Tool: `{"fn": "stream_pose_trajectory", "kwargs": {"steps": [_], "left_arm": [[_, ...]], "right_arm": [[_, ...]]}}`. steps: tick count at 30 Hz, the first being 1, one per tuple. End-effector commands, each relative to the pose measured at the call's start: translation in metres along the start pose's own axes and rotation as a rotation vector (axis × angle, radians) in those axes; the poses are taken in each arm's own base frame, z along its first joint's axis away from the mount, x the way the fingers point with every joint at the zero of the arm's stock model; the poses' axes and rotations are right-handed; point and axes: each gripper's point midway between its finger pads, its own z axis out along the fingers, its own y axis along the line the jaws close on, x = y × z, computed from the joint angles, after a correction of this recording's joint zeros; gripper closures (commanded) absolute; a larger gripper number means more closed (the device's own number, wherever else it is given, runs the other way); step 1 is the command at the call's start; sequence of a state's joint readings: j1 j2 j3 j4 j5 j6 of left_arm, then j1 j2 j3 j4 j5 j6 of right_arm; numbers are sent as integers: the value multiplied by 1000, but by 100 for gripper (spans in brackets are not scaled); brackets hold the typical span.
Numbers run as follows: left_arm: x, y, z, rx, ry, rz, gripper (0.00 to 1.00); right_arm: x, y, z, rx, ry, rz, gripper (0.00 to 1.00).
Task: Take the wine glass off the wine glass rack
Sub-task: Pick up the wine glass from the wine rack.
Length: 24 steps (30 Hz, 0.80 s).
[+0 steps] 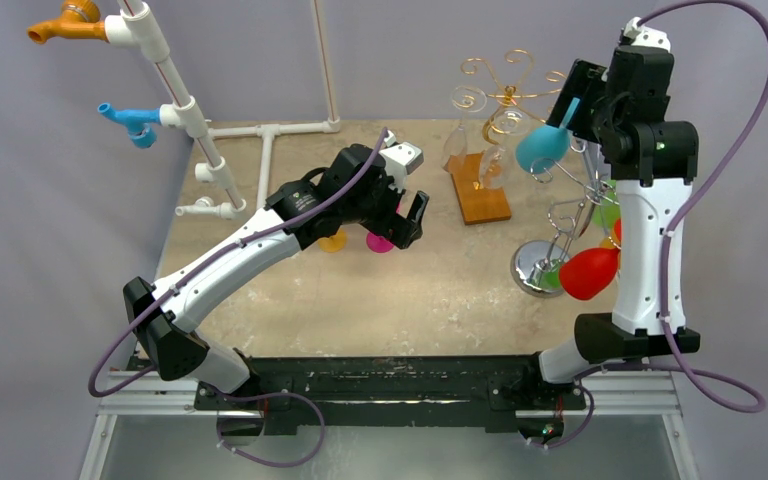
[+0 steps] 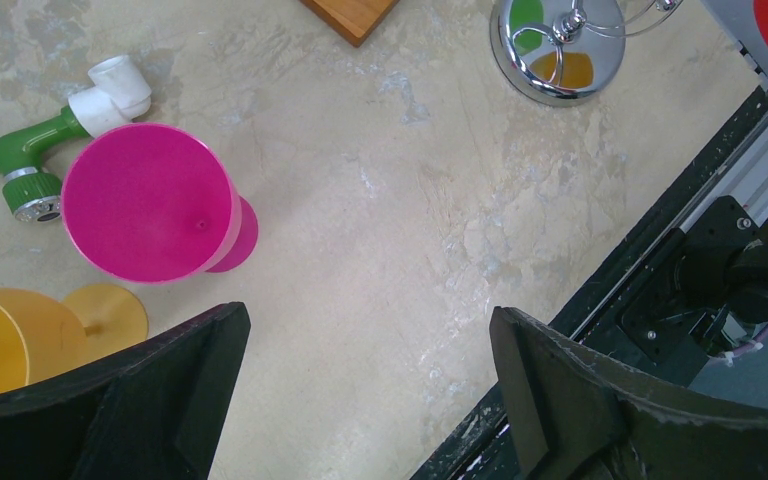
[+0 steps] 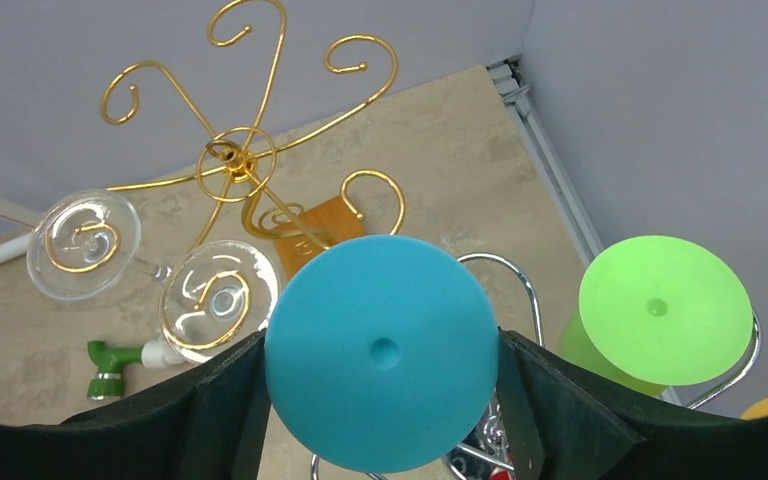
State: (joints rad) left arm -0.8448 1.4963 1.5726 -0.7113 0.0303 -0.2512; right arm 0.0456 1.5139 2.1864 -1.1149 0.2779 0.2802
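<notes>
Jaws of the right gripper [image 3: 378,400] are closed on the round foot of the teal wine glass [image 1: 543,146], one black finger pressing each side of the foot. In the top view the glass is held high at the back right of the table [image 1: 410,300], tilted, its stem running up into the gripper and its bowl pointing down and to the left. The bowl sits above and just beside the upper wires of the chrome wine glass rack [image 1: 538,266]; whether it touches a wire I cannot tell.

On that rack hang a lime green glass [image 3: 665,295], its foot toward the right wrist camera, and lower down a red glass [image 1: 590,272]. To the left of the rack is a gold scrolled rack [image 3: 240,155] on a wooden base [image 1: 480,188], with two clear glasses [image 3: 218,300] hanging from its arms.

The left gripper [image 2: 370,390] hovers high over the middle of the table with its jaws spread wide and only bare tabletop between them. Just beyond its left finger are a magenta glass [image 2: 150,205] and a yellow glass [image 2: 20,345], both on the table, with a green pipe fitting [image 2: 15,150] lying close by. A white PVC pipe frame [image 1: 175,95] stands at the far left corner.
</notes>
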Motion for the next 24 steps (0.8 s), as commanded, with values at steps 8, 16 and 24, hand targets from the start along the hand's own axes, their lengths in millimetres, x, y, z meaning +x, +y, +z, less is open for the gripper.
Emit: {"fn": "stream_pose_trajectory", "kwargs": {"steps": [8, 16, 24], "left_arm": [[-17, -4, 0, 10, -56, -22, 0], [-19, -6, 0, 17, -61, -29, 0], [-20, -6, 1, 18, -62, -34, 0]], "right_arm": [[-21, -11, -24, 33, -79, 13, 49], [-25, -12, -30, 26, -94, 17, 49], [-28, -11, -35, 12, -106, 19, 49]]}}
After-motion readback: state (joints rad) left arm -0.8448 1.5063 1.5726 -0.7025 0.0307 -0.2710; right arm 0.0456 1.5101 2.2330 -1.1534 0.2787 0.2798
